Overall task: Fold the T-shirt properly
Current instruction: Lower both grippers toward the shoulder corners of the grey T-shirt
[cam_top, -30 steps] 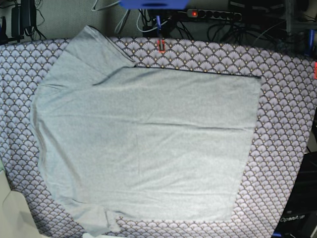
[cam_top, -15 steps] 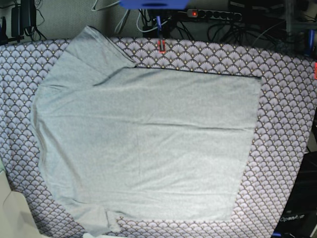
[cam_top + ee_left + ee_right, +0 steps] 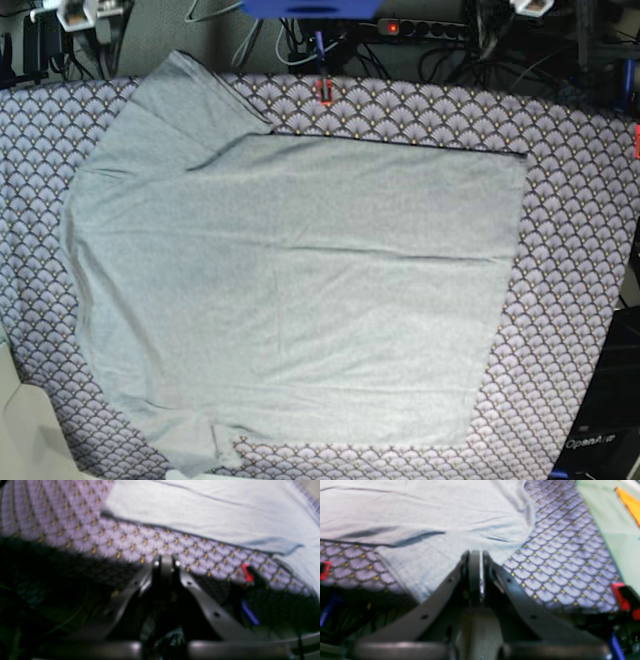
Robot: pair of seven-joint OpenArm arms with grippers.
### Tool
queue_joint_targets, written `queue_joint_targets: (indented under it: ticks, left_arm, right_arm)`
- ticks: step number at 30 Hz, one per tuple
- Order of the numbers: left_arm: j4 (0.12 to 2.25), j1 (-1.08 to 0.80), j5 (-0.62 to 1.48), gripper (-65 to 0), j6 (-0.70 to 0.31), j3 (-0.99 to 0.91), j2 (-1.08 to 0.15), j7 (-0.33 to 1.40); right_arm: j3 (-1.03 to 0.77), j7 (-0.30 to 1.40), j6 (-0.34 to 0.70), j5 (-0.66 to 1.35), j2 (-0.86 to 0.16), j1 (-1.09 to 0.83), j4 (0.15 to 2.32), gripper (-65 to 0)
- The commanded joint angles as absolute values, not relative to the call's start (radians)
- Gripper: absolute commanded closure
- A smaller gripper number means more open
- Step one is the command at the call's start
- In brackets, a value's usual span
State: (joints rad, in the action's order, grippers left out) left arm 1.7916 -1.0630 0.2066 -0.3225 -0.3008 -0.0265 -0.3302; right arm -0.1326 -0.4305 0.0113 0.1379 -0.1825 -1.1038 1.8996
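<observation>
The light grey T-shirt (image 3: 290, 290) lies spread flat on the purple fan-patterned tablecloth (image 3: 580, 250), with its sleeves to the left and its hem to the right. My left gripper (image 3: 165, 560) is shut and empty. It hangs over the cloth's far edge, short of the T-shirt's edge (image 3: 212, 507). My right gripper (image 3: 475, 555) is shut and empty, with its tip high in the air, clear of the T-shirt sleeve (image 3: 420, 530). In the base view white arm parts and dark gripper fingers show at the top left (image 3: 85, 12) and top right (image 3: 530, 6).
A red clip (image 3: 325, 92) sits on the table's far edge, and it also shows in the left wrist view (image 3: 246, 571). Another red clip (image 3: 623, 596) shows in the right wrist view. Cables and a power strip (image 3: 430, 30) lie behind the table. A pale green surface (image 3: 607, 517) borders the cloth.
White parts of both arms have come into the top edge of the base view. The T-shirt has not moved.
</observation>
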Motion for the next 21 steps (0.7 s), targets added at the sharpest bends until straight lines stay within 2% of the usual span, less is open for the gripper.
queue_joint_targets:
  ticks: [1, 5, 7, 10, 16, 21]
  left_arm:
    - [1.842, -1.033, 0.216, 0.0, -0.321, -0.338, -0.015, -0.305]
    - [1.917, -0.84, 0.211, 0.0, -0.332, -0.466, 0.005, 0.054]
    - [1.923, -0.743, 0.211, -3.6, -0.334, -0.522, -0.001, 0.237]
    - [1.92, -0.634, 0.211, -10.7, -0.349, -0.599, -0.024, 0.409]
    - [1.923, -0.512, 0.211, -21.7, -0.539, -0.714, -0.019, 0.553]
    - [1.905, -0.46, 0.209, -26.2, -0.559, -0.725, -0.019, 0.611]
  right_arm:
    - [-0.136, -0.417, 0.01, 0.147, -0.191, -1.098, 1.906, 0.0]
    - [-0.142, -0.243, 0.102, 0.15, -0.191, -0.998, 1.906, 0.0]
    - [-0.143, -0.165, 0.168, 0.15, -0.191, -0.957, 1.905, 0.0]
    - [-0.143, -0.068, 0.223, 0.151, -0.176, -0.928, 1.911, -1.7]
    - [-0.166, -0.027, 0.298, 0.151, -0.136, -0.888, 1.908, -14.2]
    - [-0.166, -0.027, 0.303, 0.151, -0.136, -0.869, 1.905, -19.4]
